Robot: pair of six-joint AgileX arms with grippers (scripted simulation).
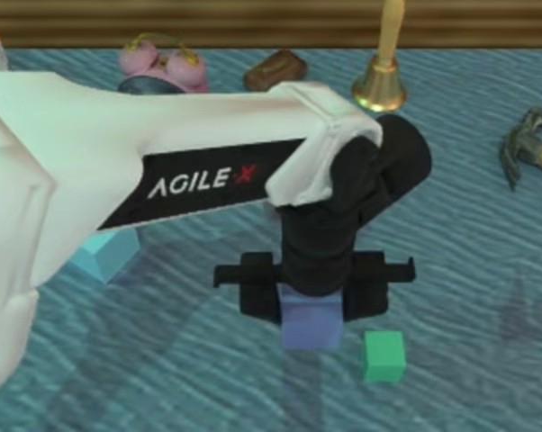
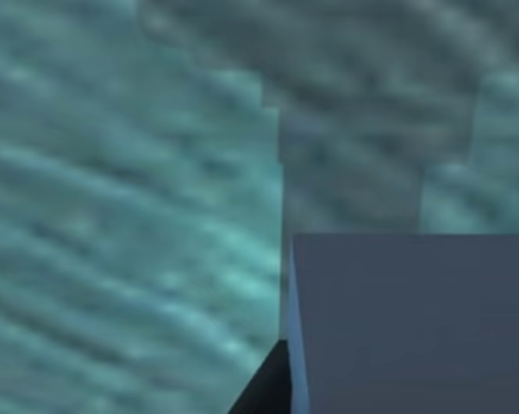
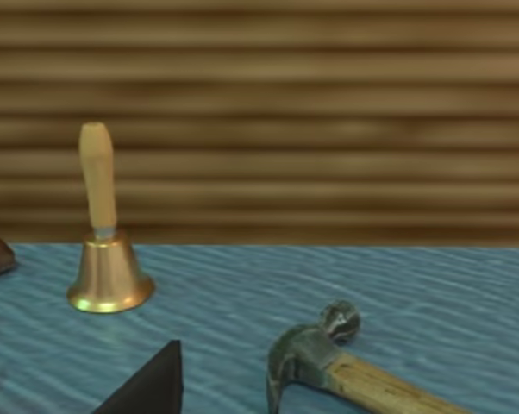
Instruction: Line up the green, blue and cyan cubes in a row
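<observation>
My left gripper (image 1: pixel 311 310) reaches over the middle of the table and is shut on the periwinkle blue cube (image 1: pixel 311 331), with a black finger on each side of it. The left wrist view shows that blue cube (image 2: pixel 415 328) close up, one dark finger (image 2: pixel 264 390) against its side and a shadow on the table under it. The small bright green cube (image 1: pixel 383 355) rests just right of the blue one, apart from it. The pale cyan cube (image 1: pixel 104 254) stands at the left, partly hidden under my left arm. My right gripper (image 3: pixel 160 384) is parked out of the top view.
A brass bell (image 1: pixel 382 67) (image 3: pixel 104 276) stands at the back. A hammer (image 1: pixel 528 148) (image 3: pixel 346 371) lies at the right. A pink toy (image 1: pixel 163 61) and a brown block (image 1: pixel 275 69) sit along the back edge, before a wooden wall.
</observation>
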